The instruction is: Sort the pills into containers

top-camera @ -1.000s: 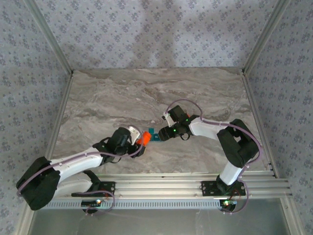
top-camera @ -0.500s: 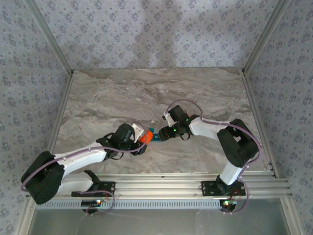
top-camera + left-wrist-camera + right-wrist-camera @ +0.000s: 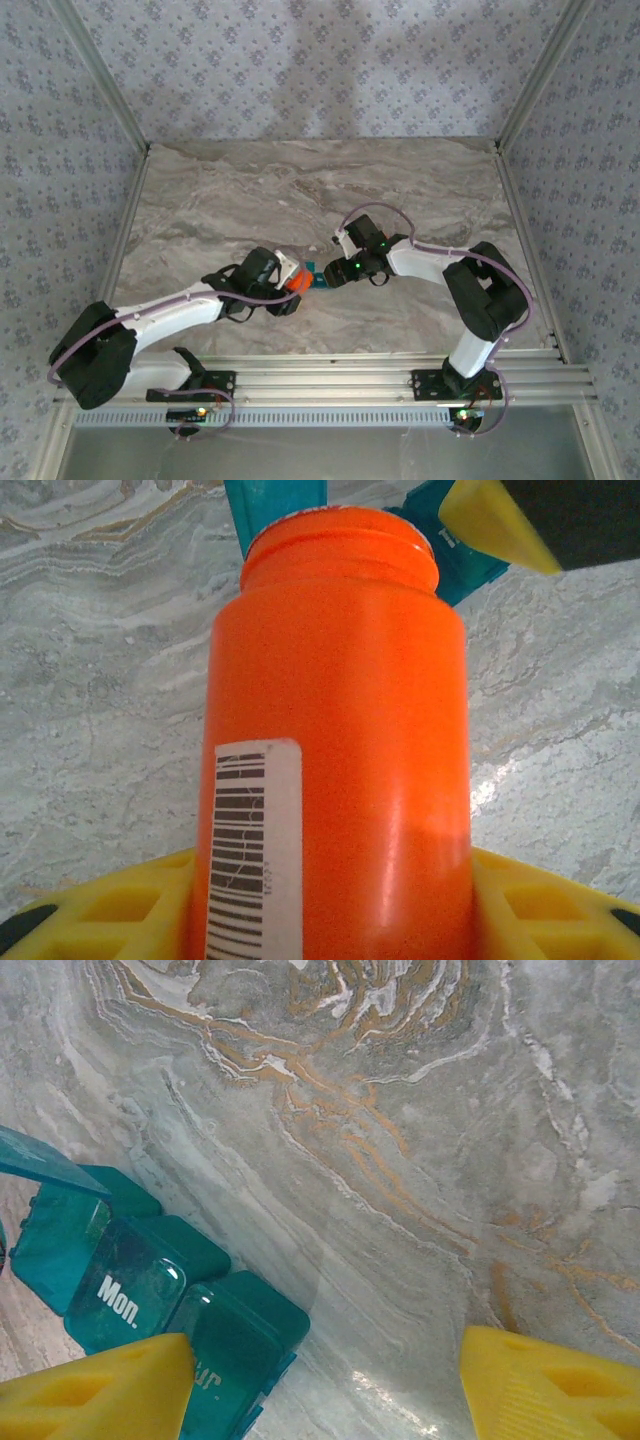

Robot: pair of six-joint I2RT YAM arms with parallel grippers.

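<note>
While the left gripper [image 3: 335, 910] clamps the orange bottle [image 3: 335, 700], its mouth at the containers [image 3: 130, 1285] midway along the worktop [image 3: 300, 190], toward its near edge, one lid [image 3: 45, 1160] stands raised. The right gripper [image 3: 320, 1380], fingers [image 3: 100, 1385] wide, has one finger at them. Sorting seems barely begun; pouring remains.

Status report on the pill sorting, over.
Left gripper shut on orange bottle, tipped toward containers. Right gripper open, one finger by the containers. End lid up.
</note>
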